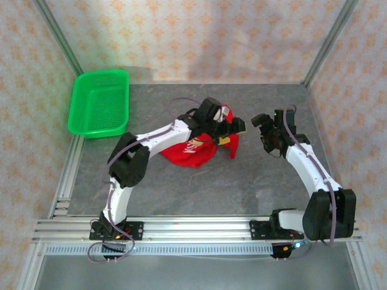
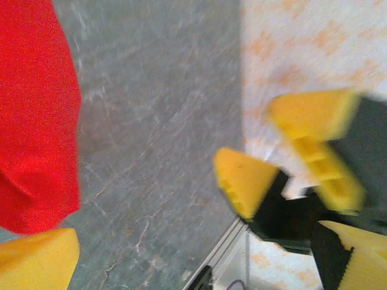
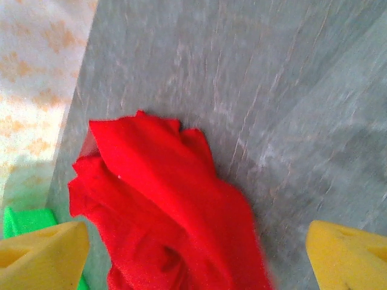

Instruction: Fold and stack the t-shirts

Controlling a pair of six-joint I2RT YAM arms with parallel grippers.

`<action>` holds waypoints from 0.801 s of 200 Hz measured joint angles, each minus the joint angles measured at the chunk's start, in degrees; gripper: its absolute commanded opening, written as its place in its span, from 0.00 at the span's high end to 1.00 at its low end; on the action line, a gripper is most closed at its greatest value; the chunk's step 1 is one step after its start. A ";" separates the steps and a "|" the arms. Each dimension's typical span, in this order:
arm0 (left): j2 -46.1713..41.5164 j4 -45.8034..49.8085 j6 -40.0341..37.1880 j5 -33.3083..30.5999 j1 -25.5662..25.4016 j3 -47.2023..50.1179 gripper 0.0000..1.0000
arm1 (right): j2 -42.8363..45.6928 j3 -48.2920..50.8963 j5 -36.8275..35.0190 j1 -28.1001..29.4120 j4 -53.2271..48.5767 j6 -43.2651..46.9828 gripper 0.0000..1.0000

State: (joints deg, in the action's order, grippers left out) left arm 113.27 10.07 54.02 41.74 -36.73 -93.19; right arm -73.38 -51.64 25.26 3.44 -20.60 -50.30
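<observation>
One red t-shirt [image 1: 195, 151] on the grey table [image 1: 211, 187], crumpled in a loose heap, unfolded. It lies to the right of the green mesh basket [image 1: 75, 104], nearer the arm bases than the basket and well apart from it. A pale patch of print shows on top of the heap; the detail is too small to read.

Left gripper [image 1: 233, 130]: over the end of the heap farthest from the basket, with red cloth showing on either side of it in the top view. In the left wrist view its yellow fingers [image 2: 36, 260] stand wide apart with bare table between them and red cloth just beside one; released, nothing gripped. I cannot tell whether that finger touches the cloth.

Right gripper [image 1: 265, 133]: farther from the basket again, beyond the left gripper and apart from the shirt, above bare table. In the right wrist view its yellow fingertips [image 3: 42, 254] are spread wide and grip nothing. That view looks back toward the basket: the shirt is in the middle ground and a corner of green is behind it.

The left wrist view also catches the right gripper, blurred, with its jaws parted.
</observation>
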 measured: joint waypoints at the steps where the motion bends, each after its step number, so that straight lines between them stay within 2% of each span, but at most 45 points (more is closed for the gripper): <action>1: -0.26 0.04 -0.07 -0.04 0.15 0.04 0.00 | -0.04 0.00 0.35 0.00 -0.11 -0.07 0.08; 32: -11.19 2.16 -3.67 -1.07 6.71 2.14 0.00 | -0.13 0.00 5.79 1.16 -2.86 0.81 0.09; 61: -17.09 5.16 -6.64 -3.43 11.85 5.46 0.00 | -0.28 0.46 7.28 5.49 -7.56 2.84 0.12; 95: -16.68 9.03 -8.31 -6.56 17.94 14.01 0.05 | 0.17 8.79 8.83 8.57 -4.17 -1.99 0.18; 119: -15.41 11.13 -9.38 -8.31 21.77 18.56 0.08 | -0.44 12.39 8.74 9.18 -1.53 -5.84 0.26; 160: -14.53 11.08 -10.64 -10.40 23.54 20.61 0.15 | -5.27 15.54 7.96 9.33 8.79 -12.22 0.35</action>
State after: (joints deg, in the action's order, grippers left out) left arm 98.74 21.15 43.38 31.33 -13.19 -72.58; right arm -78.65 -36.10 33.21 12.78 -11.81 -62.52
